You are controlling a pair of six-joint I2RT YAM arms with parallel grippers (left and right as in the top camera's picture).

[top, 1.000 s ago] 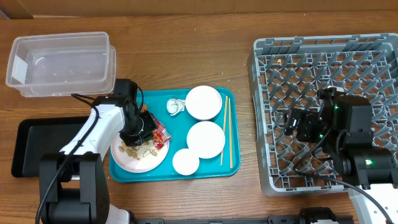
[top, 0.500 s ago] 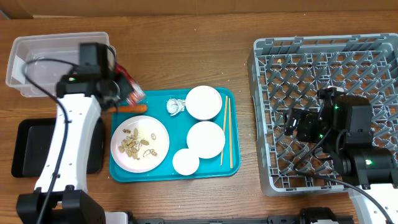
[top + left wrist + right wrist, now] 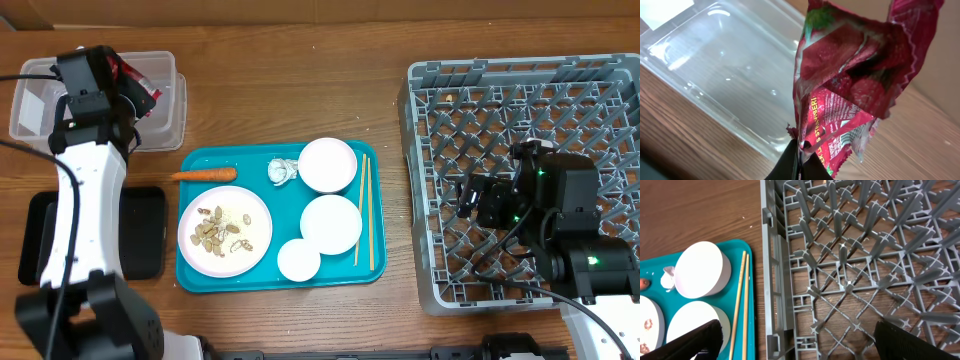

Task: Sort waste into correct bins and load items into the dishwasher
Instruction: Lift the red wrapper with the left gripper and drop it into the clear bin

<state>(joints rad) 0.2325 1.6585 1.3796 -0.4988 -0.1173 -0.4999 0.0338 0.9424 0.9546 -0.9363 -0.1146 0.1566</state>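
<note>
From overhead, the left gripper (image 3: 118, 82) hung above the clear tub (image 3: 168, 105) at the table's far left corner, pinched shut on the crumpled red wrapper (image 3: 138, 82). The black tray (image 3: 150, 235) lay just nearer than the tub. On the teal tray (image 3: 250, 278) sat the carrot (image 3: 204, 174) at its far left edge, a plate (image 3: 190, 212) of nut scraps (image 3: 218, 232), the paper wad (image 3: 283, 171), two bowls (image 3: 328, 164) (image 3: 331, 223), a small cup (image 3: 298, 260) and the chopsticks (image 3: 366, 210) along its right side. The right gripper (image 3: 480, 203) hovered over the grey dish rack (image 3: 430, 190).

The left wrist view showed the wrapper (image 3: 850, 85) clamped at its lower corner between the closed fingertips (image 3: 790, 167) – its body dangling in front of the tub (image 3: 725, 75), which held nothing visible.

In the right wrist view the two fingers (image 3: 695, 340) stood spread wide apart with nothing between them, above the rack (image 3: 840, 255); two bowls (image 3: 702, 270) and the chopsticks (image 3: 740, 300) lay on the teal tray beside it.
</note>
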